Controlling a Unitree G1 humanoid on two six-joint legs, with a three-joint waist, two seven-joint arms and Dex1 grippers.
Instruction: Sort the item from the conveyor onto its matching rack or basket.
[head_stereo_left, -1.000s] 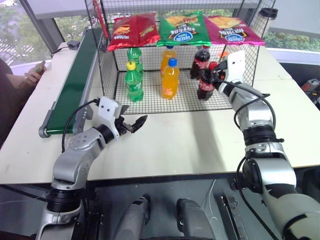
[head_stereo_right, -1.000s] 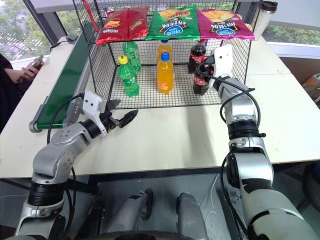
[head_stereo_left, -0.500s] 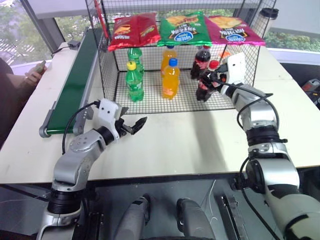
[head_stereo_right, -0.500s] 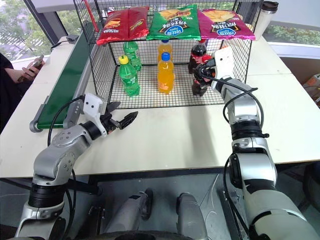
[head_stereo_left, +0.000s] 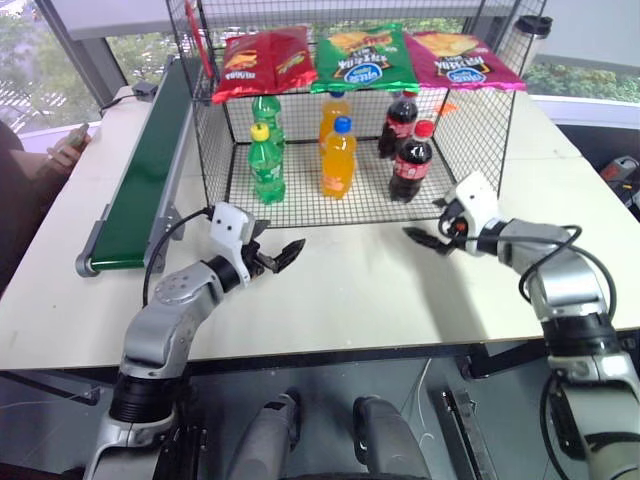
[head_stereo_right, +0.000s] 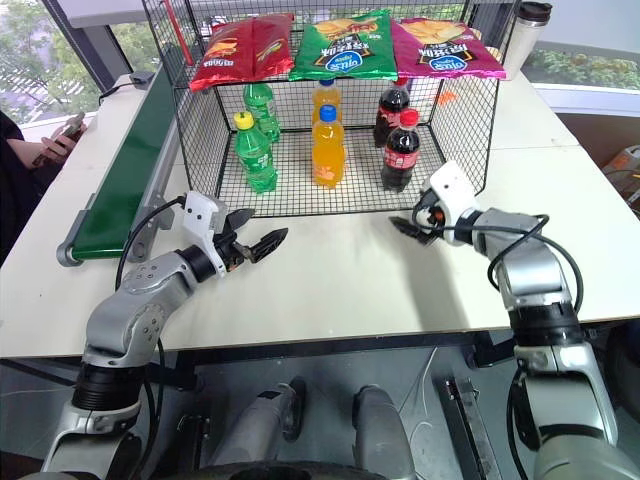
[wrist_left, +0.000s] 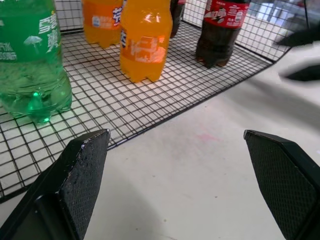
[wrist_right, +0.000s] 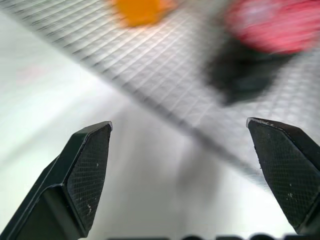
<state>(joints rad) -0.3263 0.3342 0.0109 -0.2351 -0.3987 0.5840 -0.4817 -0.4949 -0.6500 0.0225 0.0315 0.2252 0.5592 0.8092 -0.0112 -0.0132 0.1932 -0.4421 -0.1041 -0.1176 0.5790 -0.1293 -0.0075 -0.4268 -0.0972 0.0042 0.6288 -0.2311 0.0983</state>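
Observation:
The item, a cola bottle (head_stereo_left: 411, 160) with a red cap and red label, stands upright on the mesh floor of the black wire rack (head_stereo_left: 300, 207), front right, just ahead of another cola bottle (head_stereo_left: 402, 122). My right gripper (head_stereo_left: 428, 236) hovers open and empty over the white table in front of the rack, apart from the bottle. My left gripper (head_stereo_left: 285, 252) is open and empty too, low over the table near the rack's front left corner. In the left wrist view the cola bottle (wrist_left: 222, 30) stands beyond the open fingers. The green conveyor (head_stereo_left: 150, 170) runs along the left.
Green soda bottles (head_stereo_left: 266, 165) and orange soda bottles (head_stereo_left: 340, 158) stand in the rack. Three chip bags (head_stereo_left: 365, 55) lie on its top shelf. A person holding a phone (head_stereo_left: 65, 150) sits at the far left. A lidded cup (head_stereo_left: 533, 35) stands back right.
My right gripper opened off the cola bottle, left it standing in the rack, and drew back and down to the table. The left arm stayed about where it was.

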